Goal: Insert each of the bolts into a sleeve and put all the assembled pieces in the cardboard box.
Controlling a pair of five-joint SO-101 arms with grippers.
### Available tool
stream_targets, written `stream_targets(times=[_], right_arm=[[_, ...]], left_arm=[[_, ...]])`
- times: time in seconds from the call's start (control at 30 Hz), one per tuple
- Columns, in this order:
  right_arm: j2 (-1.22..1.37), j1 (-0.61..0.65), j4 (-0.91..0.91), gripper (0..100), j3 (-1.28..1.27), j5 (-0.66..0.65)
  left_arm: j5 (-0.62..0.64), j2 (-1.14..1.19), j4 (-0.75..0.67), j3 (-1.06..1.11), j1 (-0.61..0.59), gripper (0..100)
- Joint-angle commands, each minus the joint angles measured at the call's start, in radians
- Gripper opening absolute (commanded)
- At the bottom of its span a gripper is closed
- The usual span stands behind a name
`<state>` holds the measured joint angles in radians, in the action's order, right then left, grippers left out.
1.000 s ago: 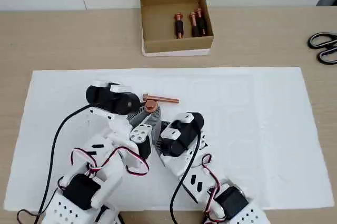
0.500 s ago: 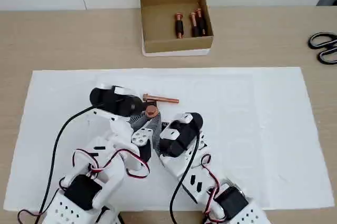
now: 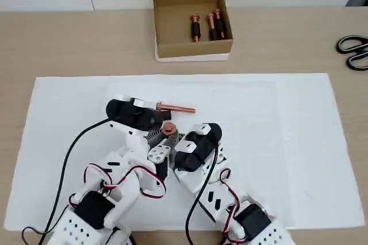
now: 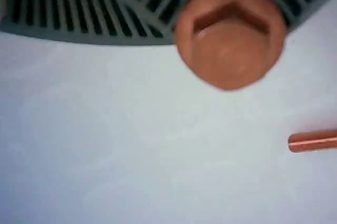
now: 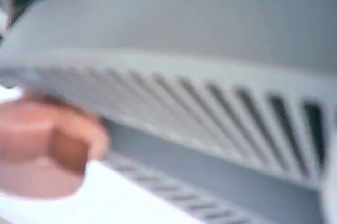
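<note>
Left gripper (image 3: 157, 136), right gripper (image 3: 173, 140) flanking 1 bolt (image 3: 167, 129) — grip unclear, 3 assembled pieces (image 3: 196, 27) in cardboard box (image 3: 171, 26)

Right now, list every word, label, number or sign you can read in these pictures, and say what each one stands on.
None: no text can be read in any view.
Cardboard box: plain walls and floor, no print showing.
White sheet: blank.
Arm shell: a few small dark marks, too small to read as letters or numbers.
Both wrist views: too blurred for any text to be made out.
</note>
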<state>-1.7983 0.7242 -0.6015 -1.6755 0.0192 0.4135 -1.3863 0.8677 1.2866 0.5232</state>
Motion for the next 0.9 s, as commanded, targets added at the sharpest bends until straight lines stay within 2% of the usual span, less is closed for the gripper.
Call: stream_targets(times=[0.0, 0.23, 0.47, 0.63, 0.73, 0.87], right_arm=[[-0.015, 0.001, 0.021, 0.4, -0.008, 0.009], [-0.015, 0.001, 0.019, 0.4, -0.008, 0.009], [-0.015, 0.001, 0.019, 0.4, -0.008, 0.009], [-0.015, -0.001, 0.019, 0.4, -0.008, 0.008], [-0.015, -0.001, 0.019, 0.4, -0.008, 0.008], [-0.015, -0.002, 0.019, 0.4, -0.008, 0.008]], left_arm=[[0.005, 0.006, 0.006, 0.002, 0.003, 2], [-0.002, 0.000, 0.043, -0.005, 0.003, 14], [-0.002, -0.002, 0.084, -0.024, 0.003, 17], [-0.003, -0.002, 0.180, -0.133, -0.005, 19], [-0.003, -0.002, 0.232, -0.196, -0.086, 20], [-0.003, -0.002, 0.242, -0.280, -0.285, 20]])
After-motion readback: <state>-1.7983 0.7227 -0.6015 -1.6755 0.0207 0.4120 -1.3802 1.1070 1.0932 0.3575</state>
